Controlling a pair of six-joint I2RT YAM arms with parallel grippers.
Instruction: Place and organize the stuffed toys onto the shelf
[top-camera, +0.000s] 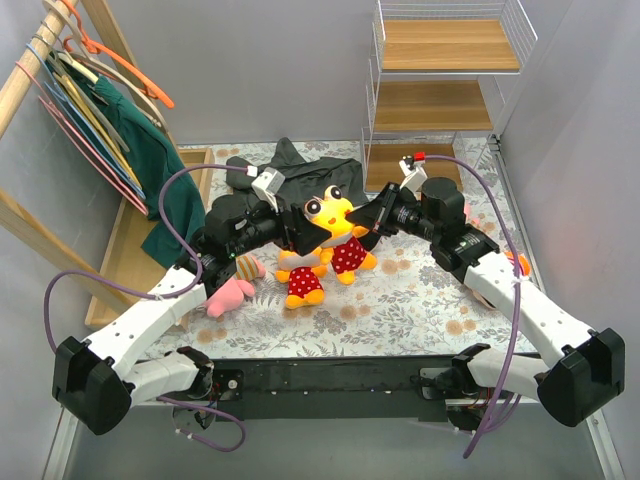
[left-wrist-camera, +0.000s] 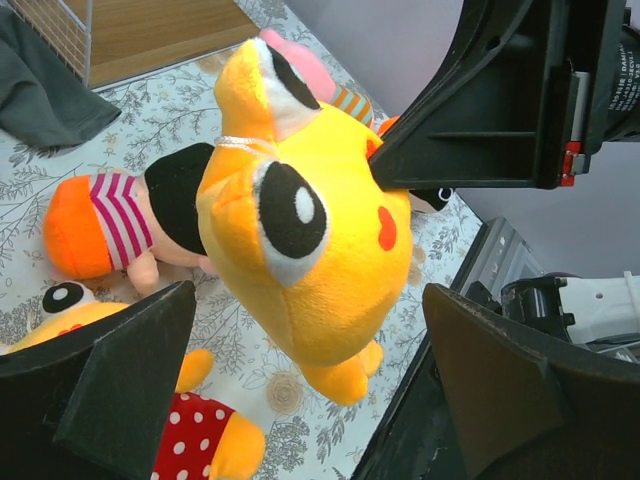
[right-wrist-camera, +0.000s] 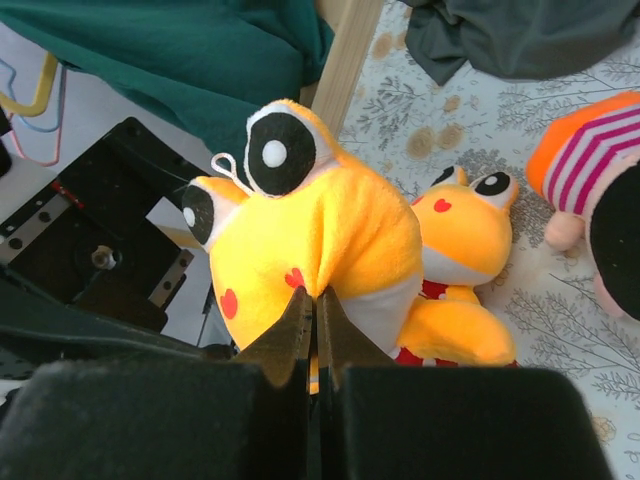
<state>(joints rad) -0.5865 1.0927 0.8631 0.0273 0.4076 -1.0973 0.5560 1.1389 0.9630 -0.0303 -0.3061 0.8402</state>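
Yellow plush doll (left-wrist-camera: 310, 230) is raised clear of the floral table cloth (left-wrist-camera: 200, 110), pinched at the head by the black right gripper (left-wrist-camera: 378, 165). The left gripper (left-wrist-camera: 308, 300) flanks it, fingers spread wide. On the cloth lie a black-haired plush doll in a striped shirt (left-wrist-camera: 130, 215) and a second yellow plush doll in a red polka-dot dress (left-wrist-camera: 190, 440).

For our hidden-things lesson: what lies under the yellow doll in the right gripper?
Flowered tablecloth and a second yellow doll lying below; the held doll covers the rest.

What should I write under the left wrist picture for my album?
Right gripper pinches a yellow plush doll before the open left gripper, other dolls lying on the flowery mat below.
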